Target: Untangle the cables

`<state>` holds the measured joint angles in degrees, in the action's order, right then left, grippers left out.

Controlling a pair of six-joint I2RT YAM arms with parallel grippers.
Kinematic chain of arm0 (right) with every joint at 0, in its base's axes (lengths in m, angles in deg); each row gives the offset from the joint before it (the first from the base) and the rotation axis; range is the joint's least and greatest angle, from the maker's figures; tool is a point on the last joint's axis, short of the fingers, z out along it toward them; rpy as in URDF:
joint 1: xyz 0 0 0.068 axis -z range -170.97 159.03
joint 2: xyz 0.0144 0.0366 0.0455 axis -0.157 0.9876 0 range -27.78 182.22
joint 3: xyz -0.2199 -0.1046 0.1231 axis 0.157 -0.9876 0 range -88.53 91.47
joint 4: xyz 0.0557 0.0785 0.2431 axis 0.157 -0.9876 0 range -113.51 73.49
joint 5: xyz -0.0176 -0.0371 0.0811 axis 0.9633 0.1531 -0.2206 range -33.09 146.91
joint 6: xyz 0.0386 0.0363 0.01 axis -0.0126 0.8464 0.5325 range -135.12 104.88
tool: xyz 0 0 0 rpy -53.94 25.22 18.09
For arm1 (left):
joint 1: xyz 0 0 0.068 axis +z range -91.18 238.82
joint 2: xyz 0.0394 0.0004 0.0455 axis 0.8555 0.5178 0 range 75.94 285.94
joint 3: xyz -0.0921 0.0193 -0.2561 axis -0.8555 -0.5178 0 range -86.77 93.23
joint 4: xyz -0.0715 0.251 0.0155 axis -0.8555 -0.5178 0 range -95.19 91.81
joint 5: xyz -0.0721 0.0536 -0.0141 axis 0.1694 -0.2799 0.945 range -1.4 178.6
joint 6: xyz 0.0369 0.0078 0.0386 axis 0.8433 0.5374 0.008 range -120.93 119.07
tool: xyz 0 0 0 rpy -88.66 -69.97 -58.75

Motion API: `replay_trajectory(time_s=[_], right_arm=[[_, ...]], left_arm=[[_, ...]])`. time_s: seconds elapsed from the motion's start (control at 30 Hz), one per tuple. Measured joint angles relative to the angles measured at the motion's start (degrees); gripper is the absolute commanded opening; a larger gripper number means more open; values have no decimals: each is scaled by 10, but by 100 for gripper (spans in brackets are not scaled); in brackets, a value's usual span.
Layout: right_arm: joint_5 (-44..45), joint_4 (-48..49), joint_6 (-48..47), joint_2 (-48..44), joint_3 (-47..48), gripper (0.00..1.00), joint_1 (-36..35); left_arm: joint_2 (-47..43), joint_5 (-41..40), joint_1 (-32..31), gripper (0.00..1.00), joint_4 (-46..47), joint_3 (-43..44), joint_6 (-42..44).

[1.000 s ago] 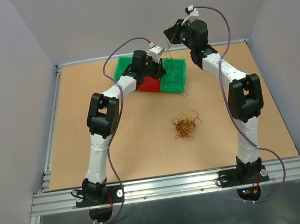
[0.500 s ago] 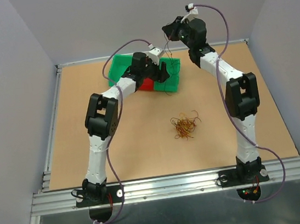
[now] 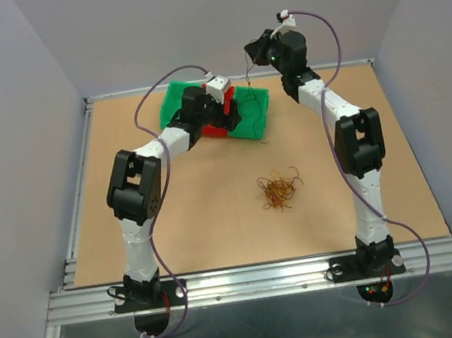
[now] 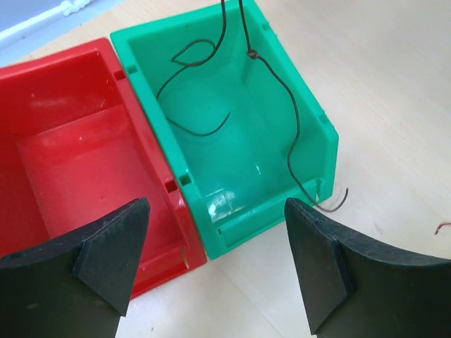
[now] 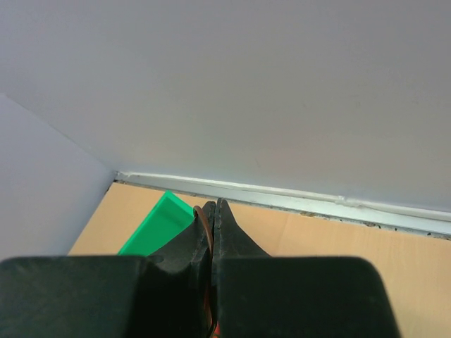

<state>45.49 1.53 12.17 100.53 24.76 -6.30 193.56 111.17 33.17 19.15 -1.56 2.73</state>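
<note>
Green bin (image 4: 246,165) is smooth glossy plastic, glare on its floor. Red bin (image 4: 70,162) touching it: same plastic, duller. Cables (image 4: 296,130) inside the green bin look matt black. Tabletop (image 4: 394,84) under it: matt wood board. Left gripper (image 4: 217,211) fingers (image 4: 106,260): matt black, grainy.

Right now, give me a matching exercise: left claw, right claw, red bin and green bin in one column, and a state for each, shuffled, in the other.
Column one:
1 left claw
2 right claw
3 red bin
4 green bin

Column two:
A dark strand trailing inside
B shut on the dark strand
C nothing inside
D open

Pairs: 1-D, 2-B, 3-C, 4-A.
</note>
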Motion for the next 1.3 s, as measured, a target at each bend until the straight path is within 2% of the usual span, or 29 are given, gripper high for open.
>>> replay_trajectory(time_s=[0.3, 0.4, 0.53, 0.67, 0.8, 0.93, 1.13, 1.3], right_arm=[[-1, -4, -34, 0, -34, 0, -11], [47, -28, -59, 0, -61, 0, -32], [121, -110, -85, 1, -65, 1, -71], [172, -184, -86, 3, -64, 0, -111], [216, -282, -69, 66, 21, 1, -115], [222, -327, -58, 110, 102, 1, -106], [226, -431, -59, 146, 117, 1, -101], [231, -443, -60, 154, 108, 1, -97]], left_arm=[[-19, -17, 3, 88, 16, -33, 13], [-19, -23, 3, 89, 18, -33, 17], [-19, -31, 3, 88, 25, -39, 22], [-16, -38, 3, 83, 28, -49, 23], [-7, -48, 3, 79, 28, -50, 22], [-4, -65, 3, 79, 47, -67, 14], [-4, -90, 8, 79, 58, -88, 4], [-4, -93, 31, 80, 79, -92, -5]])
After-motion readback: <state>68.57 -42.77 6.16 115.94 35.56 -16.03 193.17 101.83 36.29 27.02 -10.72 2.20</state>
